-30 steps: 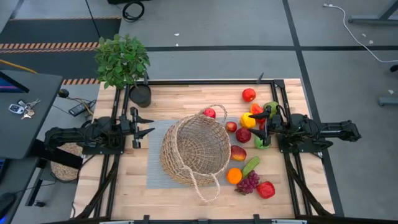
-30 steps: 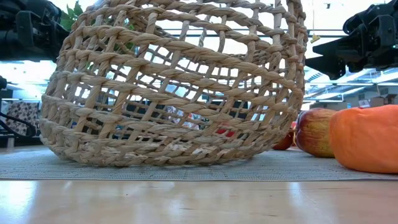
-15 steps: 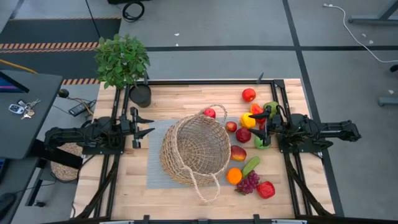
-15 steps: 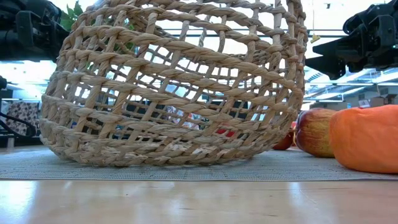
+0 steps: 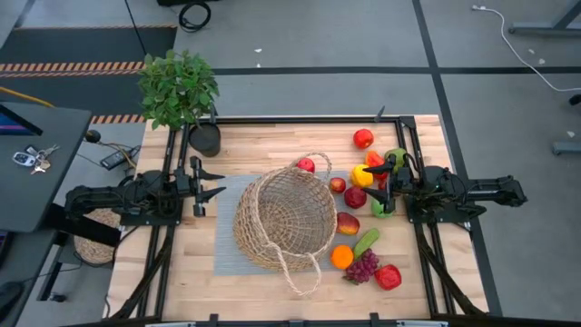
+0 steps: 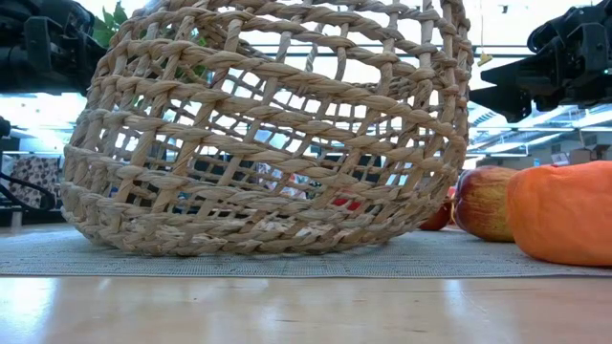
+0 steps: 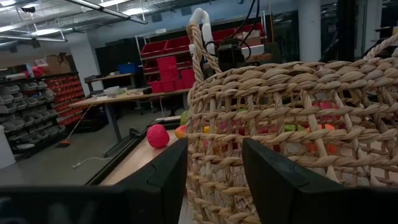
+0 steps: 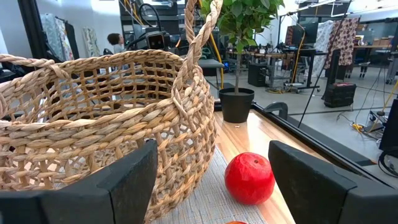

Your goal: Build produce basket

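1. Table (image 5: 182, 272): pale wood, with a grey mat (image 5: 227, 227) at its centre.
2. Basket (image 5: 284, 218): woven wicker, standing upright on the mat at table centre. One looped handle points to 12 o'clock and the other to 6 o'clock in the high view. I cannot make out any produce inside it.
3. Potted plant (image 5: 180, 88): leafy, in a black pot at 11 o'clock from the basket, at the table's far left corner.
4. Produce (image 5: 355, 197): loose on the table from 1 to 5 o'clock of the basket. A red apple (image 5: 306, 165) sits just beside the rim at 12 o'clock. Another red fruit (image 5: 363, 138) lies at 1 o'clock, well apart from the basket. A yellow pepper (image 5: 361, 175) and dark red apple cluster at 3 o'clock. An orange (image 5: 341, 257), cucumber (image 5: 366, 242), grapes (image 5: 361, 268) and a red pepper (image 5: 388, 277) lie at 4 to 5 o'clock.
5. My right gripper (image 5: 390, 184): at 3 o'clock of the basket, over the fruit cluster. Fingers spread fairly wide, pointing toward the basket, holding nothing.
6. My left gripper (image 5: 214, 183): at 9 o'clock of the basket, near its wall. Fingers parted, empty.
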Controlling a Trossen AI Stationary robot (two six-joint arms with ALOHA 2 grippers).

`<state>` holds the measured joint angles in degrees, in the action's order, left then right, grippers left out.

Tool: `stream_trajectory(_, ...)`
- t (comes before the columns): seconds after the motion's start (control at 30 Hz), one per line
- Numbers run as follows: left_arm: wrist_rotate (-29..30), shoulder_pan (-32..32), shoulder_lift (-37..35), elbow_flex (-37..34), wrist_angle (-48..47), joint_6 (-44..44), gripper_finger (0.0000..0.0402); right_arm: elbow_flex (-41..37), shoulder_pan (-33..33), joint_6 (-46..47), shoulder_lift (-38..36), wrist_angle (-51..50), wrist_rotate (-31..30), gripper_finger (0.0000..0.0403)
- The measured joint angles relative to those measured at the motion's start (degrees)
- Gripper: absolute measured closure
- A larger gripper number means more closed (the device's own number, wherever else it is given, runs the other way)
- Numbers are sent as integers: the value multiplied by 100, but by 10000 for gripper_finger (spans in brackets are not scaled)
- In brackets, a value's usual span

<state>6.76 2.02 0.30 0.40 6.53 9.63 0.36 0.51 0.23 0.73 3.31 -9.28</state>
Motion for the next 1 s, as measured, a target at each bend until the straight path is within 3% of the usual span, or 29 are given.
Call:
stream_trajectory(0.53, 2, 0, 2, -1, 1, 0, 241, 1, 1, 0, 2, 41, 0, 94)
stream_trajectory(1.0, 0, 0, 1, 0, 1, 1, 241, 2, 2, -277, 0, 2096, -2, 94)
